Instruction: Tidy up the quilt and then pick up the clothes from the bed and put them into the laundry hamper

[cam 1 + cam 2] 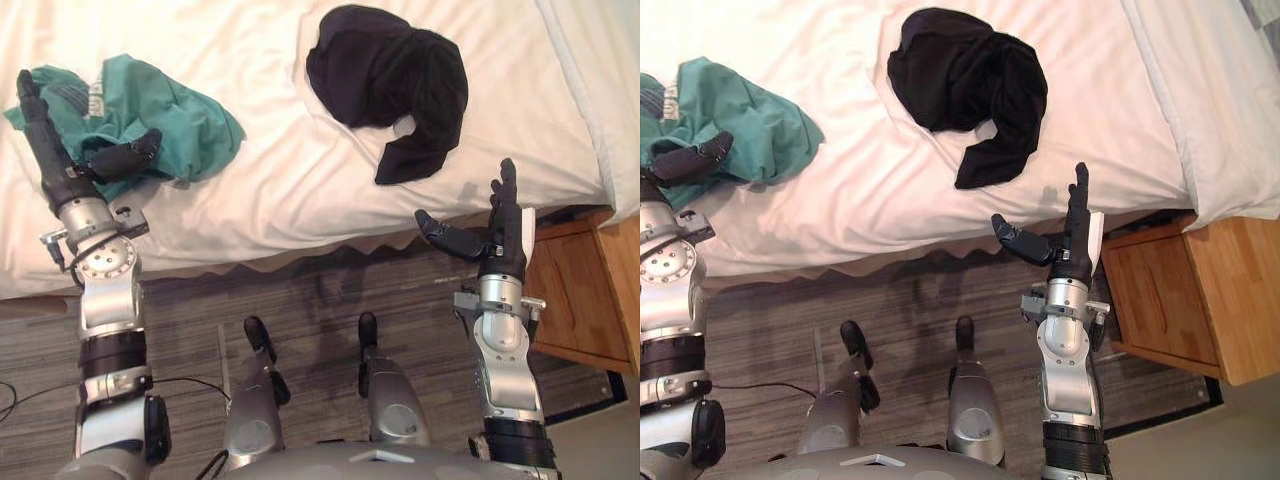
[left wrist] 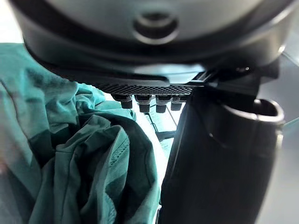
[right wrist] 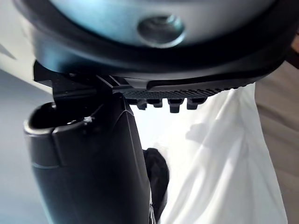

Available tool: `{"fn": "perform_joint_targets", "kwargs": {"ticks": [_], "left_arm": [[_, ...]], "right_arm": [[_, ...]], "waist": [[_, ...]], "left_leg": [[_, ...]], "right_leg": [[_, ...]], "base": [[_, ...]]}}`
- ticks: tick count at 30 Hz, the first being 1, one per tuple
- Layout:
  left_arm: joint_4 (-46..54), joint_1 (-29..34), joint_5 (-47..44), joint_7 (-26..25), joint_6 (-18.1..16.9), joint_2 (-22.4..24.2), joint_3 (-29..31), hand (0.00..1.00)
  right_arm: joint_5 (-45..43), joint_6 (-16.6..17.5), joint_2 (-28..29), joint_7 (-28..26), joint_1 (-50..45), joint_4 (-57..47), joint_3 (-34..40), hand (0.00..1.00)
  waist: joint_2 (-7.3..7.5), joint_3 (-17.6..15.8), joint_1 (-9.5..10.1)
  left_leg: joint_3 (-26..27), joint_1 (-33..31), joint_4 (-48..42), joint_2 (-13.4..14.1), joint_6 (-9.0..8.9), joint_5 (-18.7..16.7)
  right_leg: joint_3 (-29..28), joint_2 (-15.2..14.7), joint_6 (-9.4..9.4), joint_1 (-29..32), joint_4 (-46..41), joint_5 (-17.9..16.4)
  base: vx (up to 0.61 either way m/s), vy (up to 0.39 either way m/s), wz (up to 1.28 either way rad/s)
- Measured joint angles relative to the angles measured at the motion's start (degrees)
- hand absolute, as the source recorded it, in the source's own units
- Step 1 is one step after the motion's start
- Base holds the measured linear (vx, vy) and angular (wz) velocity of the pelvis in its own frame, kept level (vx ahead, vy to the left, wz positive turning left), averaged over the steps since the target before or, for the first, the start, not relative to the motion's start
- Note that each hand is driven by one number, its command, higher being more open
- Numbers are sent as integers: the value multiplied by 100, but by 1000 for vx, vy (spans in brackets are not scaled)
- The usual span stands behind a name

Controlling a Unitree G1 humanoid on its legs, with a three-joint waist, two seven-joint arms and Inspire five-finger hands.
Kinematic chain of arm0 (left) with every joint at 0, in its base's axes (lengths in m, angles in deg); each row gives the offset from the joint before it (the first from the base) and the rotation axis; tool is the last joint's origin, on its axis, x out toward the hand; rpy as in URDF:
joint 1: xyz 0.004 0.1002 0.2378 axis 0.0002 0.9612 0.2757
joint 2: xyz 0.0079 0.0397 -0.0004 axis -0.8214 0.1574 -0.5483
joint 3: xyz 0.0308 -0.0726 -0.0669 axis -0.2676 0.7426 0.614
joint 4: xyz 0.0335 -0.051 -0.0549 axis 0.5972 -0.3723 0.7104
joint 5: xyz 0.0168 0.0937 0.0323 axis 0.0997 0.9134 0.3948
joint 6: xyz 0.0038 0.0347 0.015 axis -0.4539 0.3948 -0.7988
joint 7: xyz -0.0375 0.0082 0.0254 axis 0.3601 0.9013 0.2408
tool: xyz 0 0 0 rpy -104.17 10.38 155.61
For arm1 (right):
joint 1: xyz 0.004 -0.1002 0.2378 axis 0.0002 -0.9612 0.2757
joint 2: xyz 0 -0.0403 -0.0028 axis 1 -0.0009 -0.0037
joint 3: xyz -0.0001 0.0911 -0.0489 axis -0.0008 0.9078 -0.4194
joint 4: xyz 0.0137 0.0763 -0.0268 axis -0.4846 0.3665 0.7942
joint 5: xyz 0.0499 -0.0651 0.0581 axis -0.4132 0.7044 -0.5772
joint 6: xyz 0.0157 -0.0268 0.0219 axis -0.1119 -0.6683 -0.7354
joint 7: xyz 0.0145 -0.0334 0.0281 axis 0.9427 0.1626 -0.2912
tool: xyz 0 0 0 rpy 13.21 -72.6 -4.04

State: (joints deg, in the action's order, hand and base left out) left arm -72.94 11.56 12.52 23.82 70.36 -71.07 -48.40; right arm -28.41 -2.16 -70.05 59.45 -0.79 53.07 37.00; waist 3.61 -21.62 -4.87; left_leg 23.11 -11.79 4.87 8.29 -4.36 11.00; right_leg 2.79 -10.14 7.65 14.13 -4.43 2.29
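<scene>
Lying crumpled on the white quilt-covered bed (image 1: pixel 280 190), two garments occupy the head views. A teal-green cloth garment (image 1: pixel 185 120) sits at 10 o'clock, and a black cloth garment (image 1: pixel 390 70) sits at 12 to 1 o'clock, well apart from it.

The left hand (image 1: pixel 60 165) is at 9 to 10 o'clock, over the 9 o'clock edge of the teal-green garment. Its fingers (image 1: pixel 30 105) are straight and released, and its thumb is spread across the cloth without gripping it. The left wrist view shows teal folds just beside the hand.

The right hand (image 1: pixel 500 240) is at 3 o'clock, at the near edge of the bed. Its fingers (image 1: pixel 508 185) are straight and released, its thumb is spread, and it holds nothing. The black garment lies near it, at its 11 o'clock, apart from it.

A wooden bedside cabinet (image 1: pixel 585 290) stands between 3 and 4 o'clock on the grey plank floor (image 1: pixel 300 310).
</scene>
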Motion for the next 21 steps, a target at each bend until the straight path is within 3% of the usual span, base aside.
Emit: {"fn": "perform_joint_targets", "kwargs": {"ticks": [3,6,8,12,17,21], "left_arm": [[-215,-15,12,1,13,-113,5,0],[-1081,-249,315,14,-4,-299,-33,0],[-1828,-451,681,-23,-209,-594,-15,0],[-2249,-580,690,36,-282,-799,179,0],[-2222,-386,594,41,-299,-371,367,0],[-1220,687,288,66,-534,412,369,0]], "right_arm": [[0,0,0,2,-37,-17,35,100],[-1,0,0,2,-48,-65,51,100],[-2,30,1,2,-64,-126,26,100],[-2,34,9,-2,-112,-324,-168,100],[7,42,7,-6,-273,-793,-277,100],[24,62,-13,80,-268,-1425,-275,100]], "waist": [[16,-27,-2],[37,-173,-8],[107,-215,12],[137,-231,-5],[136,-230,-3],[94,-151,3]], "left_leg": [[8,-178,-3,39,-11,41],[12,-187,-5,44,3,59],[64,-188,-5,61,2,59],[122,-146,-5,82,1,58],[97,106,-3,129,-44,21],[20,238,4,117,-68,-41]], "right_leg": [[-10,41,13,158,65,56],[-58,48,13,188,67,78],[-142,72,22,183,162,131],[-182,95,30,178,175,143],[-133,139,37,-112,221,138],[-37,119,71,-321,263,66]], "base": [[7,-30,-4],[7,-5,-4],[4,-7,-13],[5,-13,-10],[24,-22,0],[21,-12,9]]}}
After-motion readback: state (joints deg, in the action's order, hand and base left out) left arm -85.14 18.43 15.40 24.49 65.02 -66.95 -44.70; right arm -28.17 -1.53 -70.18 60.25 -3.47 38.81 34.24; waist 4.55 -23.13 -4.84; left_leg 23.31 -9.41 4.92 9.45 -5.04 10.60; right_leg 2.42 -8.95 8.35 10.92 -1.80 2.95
